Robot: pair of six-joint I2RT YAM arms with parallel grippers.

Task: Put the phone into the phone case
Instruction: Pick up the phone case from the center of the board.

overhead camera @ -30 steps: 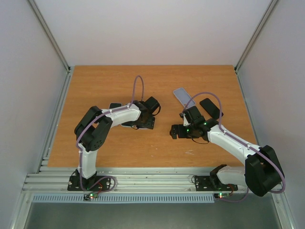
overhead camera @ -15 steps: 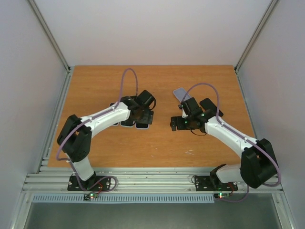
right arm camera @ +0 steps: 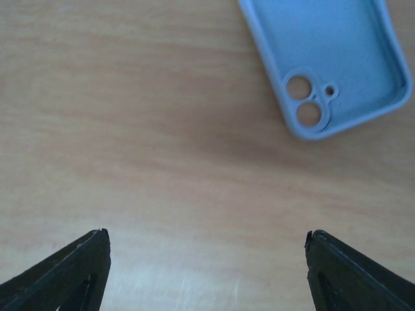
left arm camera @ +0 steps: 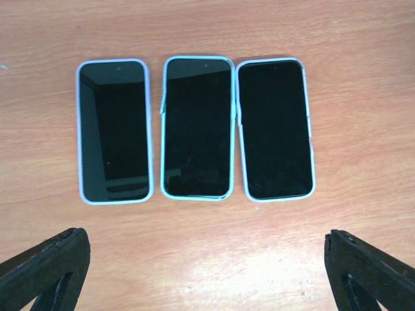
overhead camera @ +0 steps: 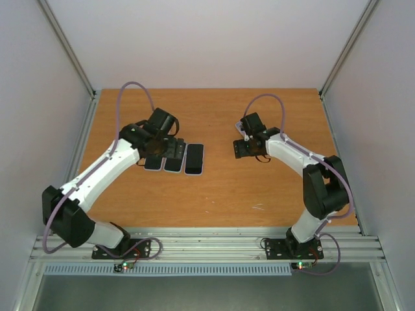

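Now that the left arm has swung outward, left gripper (left arm camera: 204, 236) hangs released above three phones (left arm camera: 197, 127), toward left edge | right gripper (right arm camera: 207, 234) released, empty phone case (right arm camera: 331, 65) just ahead, toward far edge | nothing grasped; pickup likely next.

A: Where is your left tool?
B: Your left tool (overhead camera: 160, 146) hangs over three phones (overhead camera: 194, 159) lying side by side, left of centre on the surface (overhead camera: 214, 188). It covers the far ends of two.
A: And your right tool?
B: Your right tool (overhead camera: 249, 149) is right of centre, just beside a pale case (overhead camera: 238, 127), which is mostly hidden.
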